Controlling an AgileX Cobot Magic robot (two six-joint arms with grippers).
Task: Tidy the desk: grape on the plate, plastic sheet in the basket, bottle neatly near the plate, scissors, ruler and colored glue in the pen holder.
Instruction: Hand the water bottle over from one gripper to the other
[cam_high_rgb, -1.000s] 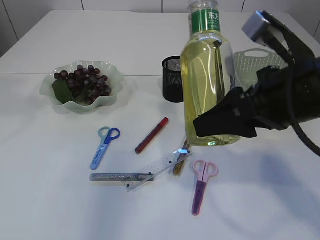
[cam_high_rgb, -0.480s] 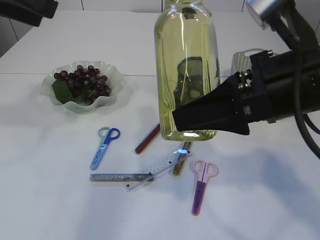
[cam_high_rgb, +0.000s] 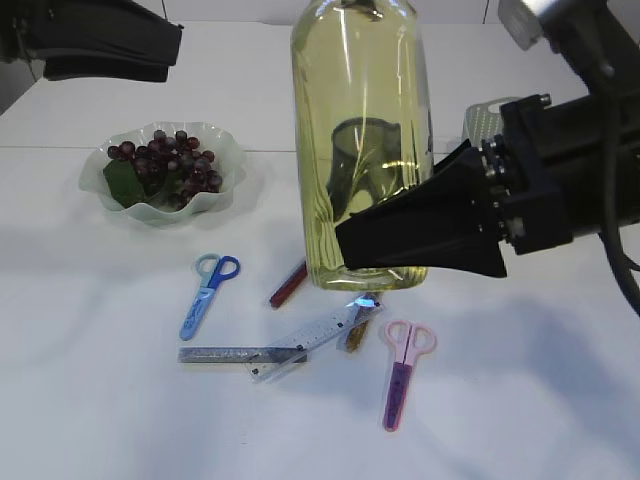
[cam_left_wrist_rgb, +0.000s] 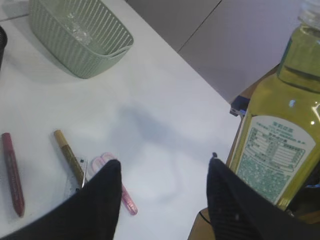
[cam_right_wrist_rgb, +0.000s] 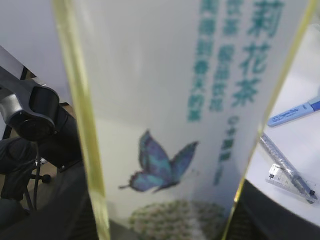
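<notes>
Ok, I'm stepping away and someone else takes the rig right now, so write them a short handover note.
Right gripper: shut on the bottle, held upright in the air above the desk.
Left gripper: open, holding nothing, up in the air.
Grapes: on the plate, done.
Basket: something clear lies in it, likely the plastic sheet; I cannot confirm.
Left to do: set the bottle near the plate. The blue scissors, pink scissors, ruler, red glue and gold glue lie on the desk, none yet in the pen holder, seen through the bottle.
</notes>
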